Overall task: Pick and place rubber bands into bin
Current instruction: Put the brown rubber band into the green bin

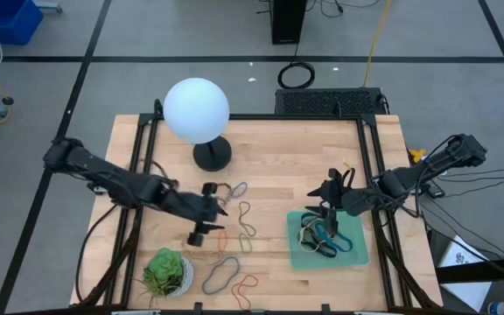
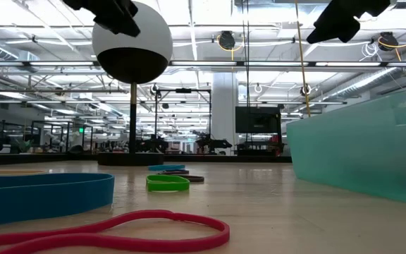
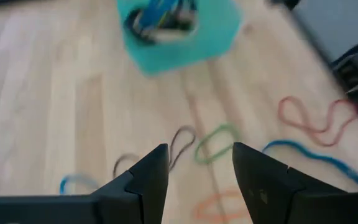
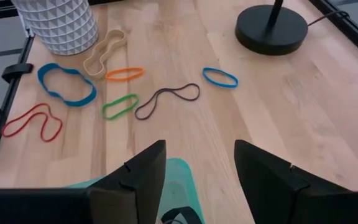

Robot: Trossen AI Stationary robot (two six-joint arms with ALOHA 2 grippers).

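Your left tool (image 1: 206, 225), fingers parted and empty, hovers right above the loose rubber bands (image 1: 234, 229) on the bench; the bin (image 1: 297, 256) lies toward the right tool (image 1: 329, 210), spread, empty, above it.

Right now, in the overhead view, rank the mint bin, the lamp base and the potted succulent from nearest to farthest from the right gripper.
1. Mint bin: directly beneath the open right gripper.
2. Black lamp base: toward the table's back middle.
3. Potted succulent: front left corner, clearly farthest.
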